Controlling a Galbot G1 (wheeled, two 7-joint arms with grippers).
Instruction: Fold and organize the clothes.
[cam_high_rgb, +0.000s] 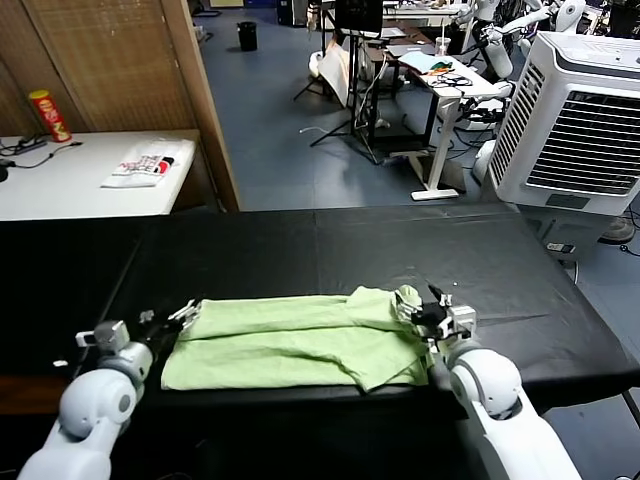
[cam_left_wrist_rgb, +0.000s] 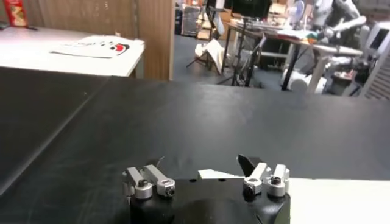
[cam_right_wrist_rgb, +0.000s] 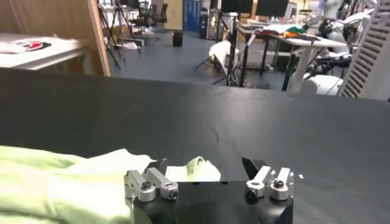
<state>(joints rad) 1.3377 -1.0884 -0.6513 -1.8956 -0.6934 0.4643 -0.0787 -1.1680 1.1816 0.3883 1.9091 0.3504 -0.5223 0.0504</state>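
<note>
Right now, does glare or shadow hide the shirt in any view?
Head view: even light, no glare on the polo shirt. Right wrist view: the right gripper blocks the shirt's near part. Left wrist view: only a pale edge shows.

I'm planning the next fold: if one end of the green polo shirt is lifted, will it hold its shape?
Probably not. The green polo shirt lies limp in soft wrinkled layers on the black table, so it would likely sag and unfold. It looks thin and light. The cloth-covered surface may drag at it if pushed.
</note>
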